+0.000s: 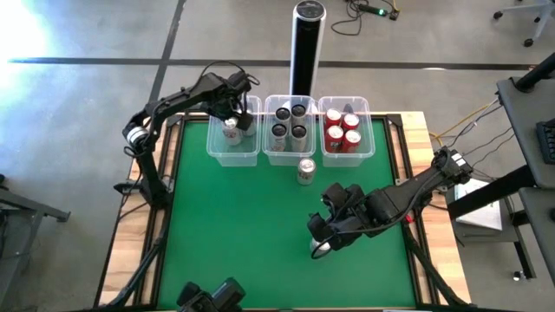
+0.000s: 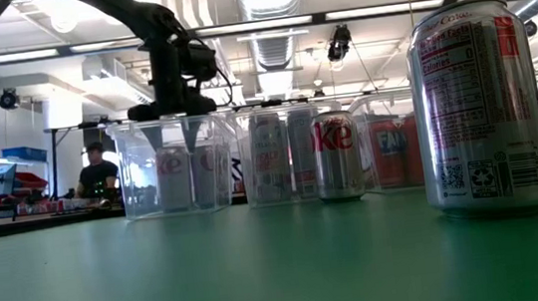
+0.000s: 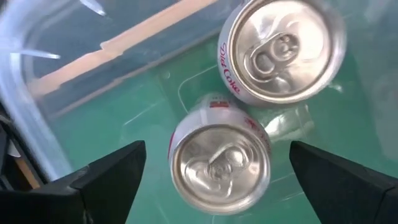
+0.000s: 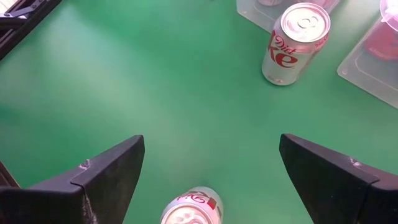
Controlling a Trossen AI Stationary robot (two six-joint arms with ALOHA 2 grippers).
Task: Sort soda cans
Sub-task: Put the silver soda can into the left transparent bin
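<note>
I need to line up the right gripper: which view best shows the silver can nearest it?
The low view: the silver can stands upright, its whole side visible. The right wrist view shows only its top below the open right gripper fingers; the high view mostly hides it; the left wrist view misses it.

Two silver-white cans (image 3: 219,163) (image 3: 277,51) stand upright, touching, in a clear bin (image 3: 37,124); the left tool (image 3: 217,180) spread wide above them.

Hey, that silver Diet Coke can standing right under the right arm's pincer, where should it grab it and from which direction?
Grip the silver can around its round side wall, near mid-height, coming straight down from above. It stands upright on the green mat with clear space around it, and the open right pincer is still above it, so coming down and closing the fingers across the cylinder's width should hold it squarely.
</note>
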